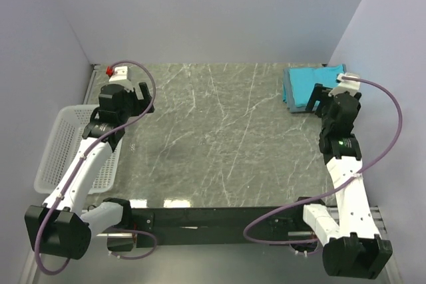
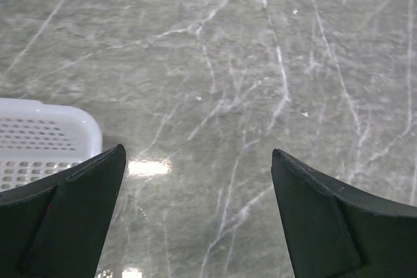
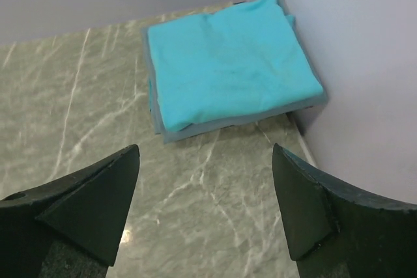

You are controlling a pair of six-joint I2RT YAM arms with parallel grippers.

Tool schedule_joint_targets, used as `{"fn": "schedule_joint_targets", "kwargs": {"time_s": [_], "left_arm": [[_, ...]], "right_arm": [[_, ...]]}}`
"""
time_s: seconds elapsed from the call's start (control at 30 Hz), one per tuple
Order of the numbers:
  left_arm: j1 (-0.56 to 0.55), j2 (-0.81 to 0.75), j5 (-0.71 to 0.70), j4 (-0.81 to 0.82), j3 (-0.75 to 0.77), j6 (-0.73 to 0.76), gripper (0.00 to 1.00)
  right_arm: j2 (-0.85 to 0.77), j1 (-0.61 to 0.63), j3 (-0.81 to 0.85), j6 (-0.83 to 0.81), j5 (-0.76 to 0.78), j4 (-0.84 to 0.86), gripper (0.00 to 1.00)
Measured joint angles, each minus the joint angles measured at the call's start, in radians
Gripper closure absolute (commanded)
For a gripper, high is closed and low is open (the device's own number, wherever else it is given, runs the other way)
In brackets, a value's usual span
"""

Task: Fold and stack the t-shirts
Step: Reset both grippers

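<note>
A folded bright teal t-shirt (image 3: 231, 63) lies on top of a folded slate-blue t-shirt (image 3: 195, 131), whose edge shows under it, in the far right corner of the table against the wall. The stack also shows in the top view (image 1: 303, 86). My right gripper (image 3: 205, 187) is open and empty, hovering just in front of the stack; in the top view it (image 1: 321, 100) partly covers the stack's near edge. My left gripper (image 2: 195, 193) is open and empty above bare marble at the far left, also seen from above (image 1: 141, 98).
A white plastic mesh basket (image 1: 56, 144) stands on the table's left side, its corner in the left wrist view (image 2: 45, 135). Lilac walls close the back and both sides. The grey marble table (image 1: 219, 138) spans between the arms.
</note>
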Motion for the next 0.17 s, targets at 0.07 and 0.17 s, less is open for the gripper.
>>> {"fn": "schedule_joint_targets", "kwargs": {"time_s": [0.07,0.17], "left_arm": [[0.000,-0.001,-0.026,0.000,0.000,-0.002,0.01],[0.000,-0.002,-0.040,0.008,-0.008,-0.002,0.01]], "right_arm": [[-0.011,0.000,-0.002,0.052,0.046,0.000,0.12],[-0.055,0.000,-0.046,0.099,0.103,0.036,0.13]]}}
